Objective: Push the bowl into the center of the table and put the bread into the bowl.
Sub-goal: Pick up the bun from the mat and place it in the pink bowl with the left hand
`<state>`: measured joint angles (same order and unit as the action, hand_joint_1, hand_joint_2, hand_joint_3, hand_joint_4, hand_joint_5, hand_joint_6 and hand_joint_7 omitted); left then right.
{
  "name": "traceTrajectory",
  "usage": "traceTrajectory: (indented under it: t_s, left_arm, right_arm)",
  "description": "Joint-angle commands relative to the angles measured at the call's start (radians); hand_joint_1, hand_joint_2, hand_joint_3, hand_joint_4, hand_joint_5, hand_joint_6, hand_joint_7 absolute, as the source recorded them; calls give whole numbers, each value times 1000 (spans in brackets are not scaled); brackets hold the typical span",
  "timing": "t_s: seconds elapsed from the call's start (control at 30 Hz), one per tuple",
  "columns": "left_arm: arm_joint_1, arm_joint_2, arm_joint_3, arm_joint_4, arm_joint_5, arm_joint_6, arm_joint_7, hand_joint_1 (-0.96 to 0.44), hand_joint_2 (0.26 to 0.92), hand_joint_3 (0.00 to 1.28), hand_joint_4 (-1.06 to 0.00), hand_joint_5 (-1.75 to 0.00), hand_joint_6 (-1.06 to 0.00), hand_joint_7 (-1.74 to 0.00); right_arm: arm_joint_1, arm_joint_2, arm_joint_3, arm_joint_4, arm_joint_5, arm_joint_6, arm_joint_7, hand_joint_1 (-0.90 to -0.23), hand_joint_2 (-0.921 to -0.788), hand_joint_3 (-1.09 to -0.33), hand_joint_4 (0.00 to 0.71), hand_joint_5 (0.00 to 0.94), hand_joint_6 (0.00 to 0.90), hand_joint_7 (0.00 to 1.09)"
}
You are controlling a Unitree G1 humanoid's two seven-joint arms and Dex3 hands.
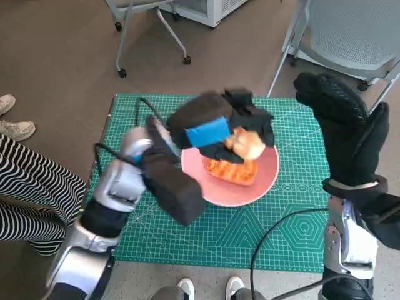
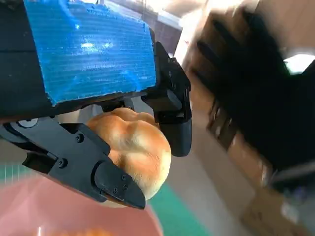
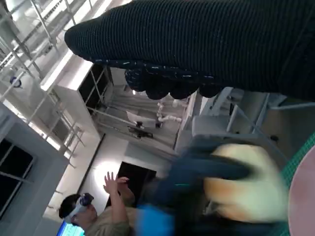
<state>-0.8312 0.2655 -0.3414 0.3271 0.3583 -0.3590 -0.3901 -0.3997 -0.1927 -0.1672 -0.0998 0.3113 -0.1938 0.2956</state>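
Observation:
A pink bowl (image 1: 265, 177) sits near the middle of the green mat, and an orange piece of bread (image 1: 231, 171) lies in it. My left hand (image 1: 215, 128) holds a round golden bread roll (image 1: 245, 144) over the bowl's far side; in the left wrist view the roll (image 2: 135, 152) is gripped between black fingers (image 2: 106, 179) above the pink rim (image 2: 74, 211). My right hand (image 1: 344, 134) is raised at the table's right edge, fingers up, holding nothing. The right wrist view shows the glove (image 3: 206, 44) and the blurred roll (image 3: 248, 189).
The green cutting mat (image 1: 275, 231) covers the small table. Chair legs on castors (image 1: 153, 37) and a grey chair (image 1: 350, 31) stand behind it. A person's striped legs (image 1: 31, 187) are at the left, shoes (image 1: 209, 289) at the front edge. A person shows in the right wrist view (image 3: 98, 211).

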Motion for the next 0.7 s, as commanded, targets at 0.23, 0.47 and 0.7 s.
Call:
traceTrajectory:
  t_s: [0.23, 0.47, 0.7]
  left_arm:
    - [-15, 0, -59, 8, -7, 229, -219, -108, 850, 135, -328, -337, -286, -575]
    - [13, 25, -58, -41, -4, 263, -264, -238, 833, 33, -157, -23, -230, -242]
    - [28, 52, -34, -87, -28, 252, -279, -256, 799, 3, -58, -1, -194, -169]
  right_arm:
    - [33, -12, -9, -6, -28, -8, -12, -678, -921, -648, 185, 1, 83, 528]
    - [29, -12, -9, 2, -43, -17, -17, -670, -921, -666, 186, 1, 82, 530]
    - [19, -7, -7, 12, -45, -17, -17, -669, -921, -670, 186, 1, 80, 532]
